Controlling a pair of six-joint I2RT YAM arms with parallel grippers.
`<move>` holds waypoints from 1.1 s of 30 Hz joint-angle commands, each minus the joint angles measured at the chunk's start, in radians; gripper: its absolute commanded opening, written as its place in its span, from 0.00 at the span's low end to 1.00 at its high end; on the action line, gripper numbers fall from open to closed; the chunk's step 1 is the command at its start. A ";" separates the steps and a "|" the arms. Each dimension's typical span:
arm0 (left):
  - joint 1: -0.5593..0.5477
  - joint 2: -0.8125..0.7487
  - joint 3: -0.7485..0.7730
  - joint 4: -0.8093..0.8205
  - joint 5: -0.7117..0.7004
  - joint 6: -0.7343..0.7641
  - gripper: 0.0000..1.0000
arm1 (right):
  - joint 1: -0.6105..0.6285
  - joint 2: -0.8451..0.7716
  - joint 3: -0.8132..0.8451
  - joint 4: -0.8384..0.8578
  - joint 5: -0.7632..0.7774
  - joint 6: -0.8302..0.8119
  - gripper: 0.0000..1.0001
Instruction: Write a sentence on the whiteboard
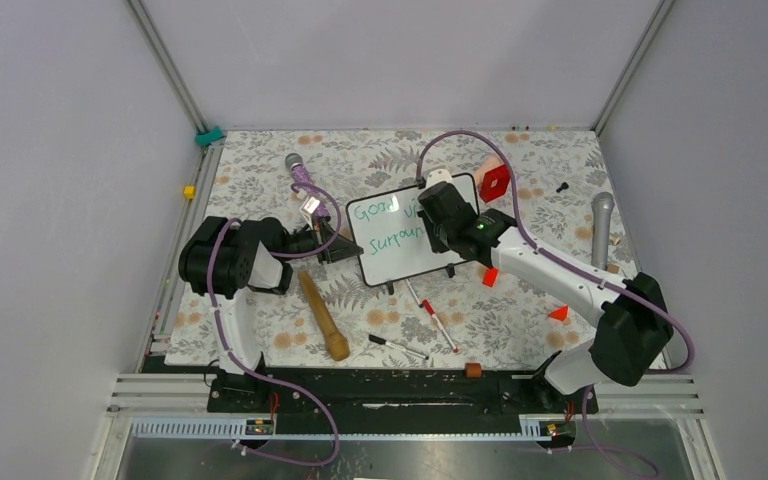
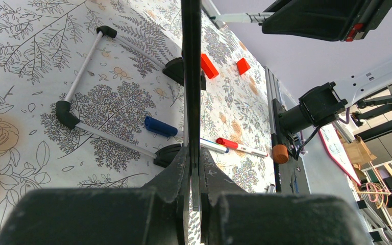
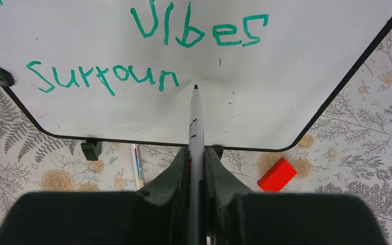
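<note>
Gripping marker [image 3: 196, 117], right pincer [image 3: 196, 151] above whiteboard [image 3: 296, 71]

We've got a table [image 1: 380, 150] covered in a floral print here. The whiteboard [image 1: 395, 262] stands on its little feet around the middle. In front of it lie a red-capped pen [image 1: 438, 322] and a black pen [image 1: 397, 346], with a wooden stick [image 1: 323, 316] off to the left. One small red block [image 1: 490, 277] sits by the board's right foot, and another red block [image 1: 559, 313] sits further right. A grey microphone [image 1: 601, 225] lies near the right edge.
</note>
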 commanded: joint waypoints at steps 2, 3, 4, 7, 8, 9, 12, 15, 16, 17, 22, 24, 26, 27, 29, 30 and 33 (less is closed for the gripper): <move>-0.005 0.026 0.012 0.006 0.003 0.042 0.02 | -0.005 0.025 0.027 0.005 -0.009 0.006 0.00; -0.005 0.025 0.012 0.005 0.003 0.041 0.02 | -0.005 0.029 0.028 0.005 -0.007 0.006 0.00; -0.005 0.025 0.011 0.005 0.003 0.042 0.02 | -0.006 0.033 0.030 0.005 -0.005 0.007 0.00; -0.005 0.025 0.012 0.005 0.003 0.041 0.02 | -0.005 0.040 0.032 0.008 0.004 0.008 0.00; -0.004 0.026 0.012 0.005 0.002 0.042 0.02 | -0.006 0.041 0.033 0.010 0.009 0.008 0.00; -0.004 0.026 0.012 0.005 0.003 0.042 0.02 | -0.004 0.042 0.033 0.012 0.012 0.009 0.00; -0.005 0.025 0.012 0.005 0.003 0.042 0.02 | -0.006 0.043 0.037 0.013 0.021 0.007 0.00; -0.005 0.025 0.012 0.005 0.003 0.042 0.02 | -0.005 0.044 0.041 0.015 0.031 0.006 0.00; -0.005 0.025 0.011 0.005 0.003 0.042 0.02 | -0.005 0.046 0.042 0.016 0.033 0.006 0.00; -0.005 0.025 0.011 0.005 0.003 0.042 0.02 | -0.005 0.048 0.045 0.016 0.033 0.006 0.00; -0.005 0.023 0.010 0.005 0.003 0.042 0.02 | -0.005 0.065 0.057 0.020 0.037 0.004 0.00; -0.005 0.023 0.011 0.005 0.003 0.042 0.02 | -0.006 0.068 0.061 0.023 0.036 0.004 0.00; -0.005 0.023 0.010 0.005 0.003 0.042 0.02 | -0.005 0.074 0.068 0.024 0.032 0.004 0.00; -0.005 0.024 0.011 0.005 0.003 0.042 0.02 | -0.006 0.074 0.070 0.025 0.027 0.004 0.00; -0.005 0.024 0.011 0.004 0.003 0.042 0.02 | -0.005 0.074 0.068 0.031 0.014 0.004 0.00; -0.004 0.024 0.011 0.006 0.003 0.042 0.02 | -0.005 0.070 0.065 0.035 0.006 0.004 0.00; -0.005 0.023 0.011 0.005 0.003 0.042 0.02 | -0.006 0.067 0.058 0.038 -0.015 0.001 0.00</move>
